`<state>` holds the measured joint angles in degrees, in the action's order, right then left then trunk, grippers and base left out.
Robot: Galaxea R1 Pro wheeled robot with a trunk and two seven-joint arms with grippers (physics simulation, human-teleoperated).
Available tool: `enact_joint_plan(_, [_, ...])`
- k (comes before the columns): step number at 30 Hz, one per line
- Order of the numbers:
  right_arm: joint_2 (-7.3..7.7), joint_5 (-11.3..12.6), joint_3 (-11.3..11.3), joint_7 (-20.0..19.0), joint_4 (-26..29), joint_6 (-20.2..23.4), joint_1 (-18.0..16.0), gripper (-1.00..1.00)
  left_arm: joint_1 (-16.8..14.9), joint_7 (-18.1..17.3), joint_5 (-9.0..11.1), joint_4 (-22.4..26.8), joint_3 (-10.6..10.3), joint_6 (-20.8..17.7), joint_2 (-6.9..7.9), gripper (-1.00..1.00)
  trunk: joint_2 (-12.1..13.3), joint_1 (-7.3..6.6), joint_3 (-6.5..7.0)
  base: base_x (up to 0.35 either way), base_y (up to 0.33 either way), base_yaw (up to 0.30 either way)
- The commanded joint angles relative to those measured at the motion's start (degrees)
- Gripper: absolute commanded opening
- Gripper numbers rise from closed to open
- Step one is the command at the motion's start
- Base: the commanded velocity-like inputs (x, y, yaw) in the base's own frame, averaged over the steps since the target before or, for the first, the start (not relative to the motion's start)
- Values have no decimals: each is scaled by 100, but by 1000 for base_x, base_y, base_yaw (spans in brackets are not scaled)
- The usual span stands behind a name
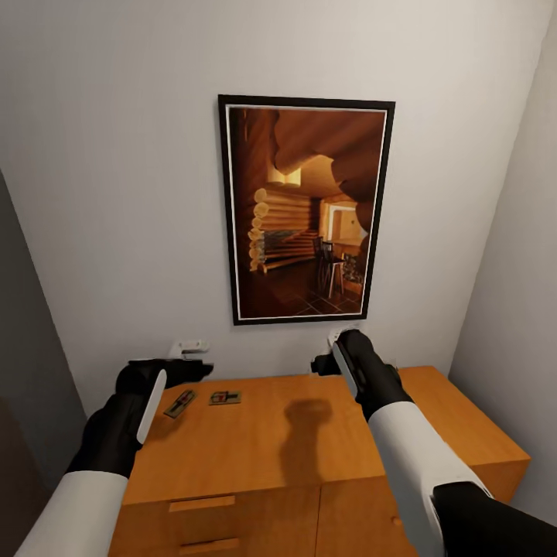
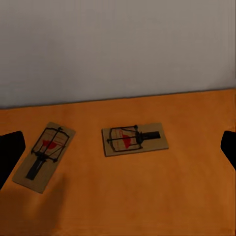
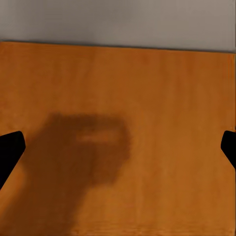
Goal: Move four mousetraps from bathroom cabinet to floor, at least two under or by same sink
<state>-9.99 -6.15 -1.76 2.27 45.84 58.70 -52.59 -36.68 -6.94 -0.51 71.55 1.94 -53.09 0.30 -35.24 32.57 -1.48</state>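
Note:
Two mousetraps lie flat on the back left of the orange-brown cabinet point(image 1: 255, 449). One mousetrap point(image 1: 179, 403) is angled, the other point(image 1: 224, 398) lies squarely beside it. In the left wrist view the same pair shows as brown boards with wire and a red mark, one point(image 2: 43, 155) nearer a fingertip, one point(image 2: 134, 139) in the middle. My left gripper point(image 1: 188, 350) hovers open above and just in front of them, its dark fingertips point(image 2: 10, 152) spread wide. My right gripper point(image 1: 334, 340) hangs open over the bare cabinet top point(image 3: 147, 88), casting a shadow there.
A white wall rises right behind the cabinet with a framed picture point(image 1: 305, 209) of a log interior. Side walls close in at left and right. Drawer fronts with slim handles point(image 1: 201, 503) face me below the cabinet top.

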Motion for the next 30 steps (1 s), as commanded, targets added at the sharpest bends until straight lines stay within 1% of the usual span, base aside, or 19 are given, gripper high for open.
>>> enact_joint_plan(1, [-1, -36, -10, -72, -82, 43, -6, 100, -5, -28, -8, 5, 7, -86, 3, 100, -11, 2, -11, 0, 0, 0])
enact_joint_plan(5, [-1, -37, -14, -455, -307, 88, -6, 100, -5, -28, -10, 10, 13, -236, 23, 100, -11, 2, -11, 0, 0, 0])
enact_joint_plan(9, [-1, -46, -20, -911, -409, 130, -6, 100, -5, -24, -10, 17, 15, -299, 74, 100, -11, 2, -11, 0, 0, 0])
enact_joint_plan(10, [-1, -61, -22, -1086, -434, 130, -6, 100, -5, -25, -11, 22, 15, -314, 103, 100, -11, 2, -11, 0, 0, 0])
enact_joint_plan(12, [-1, -77, -24, -1198, -451, 130, -6, 100, -5, -26, -11, 26, 14, -324, 125, 100, -11, 2, -11, 0, 0, 0])
enact_joint_plan(17, [-1, -105, -30, -1325, -470, 130, -6, 100, -5, -21, -11, 31, 10, -340, 150, 100, -11, 2, -11, 0, 0, 0])
enact_joint_plan(24, [-1, -158, -39, -1339, -477, 130, -6, 100, -5, -19, -17, 33, 14, -355, 179, 100, -11, 2, -11, 0, 0, 0])
enact_joint_plan(30, [-1, -251, -43, -1329, -479, 130, -6, 100, -5, -25, -15, 56, 13, -469, 286, 100, -11, 2, -11, 0, 0, 0])
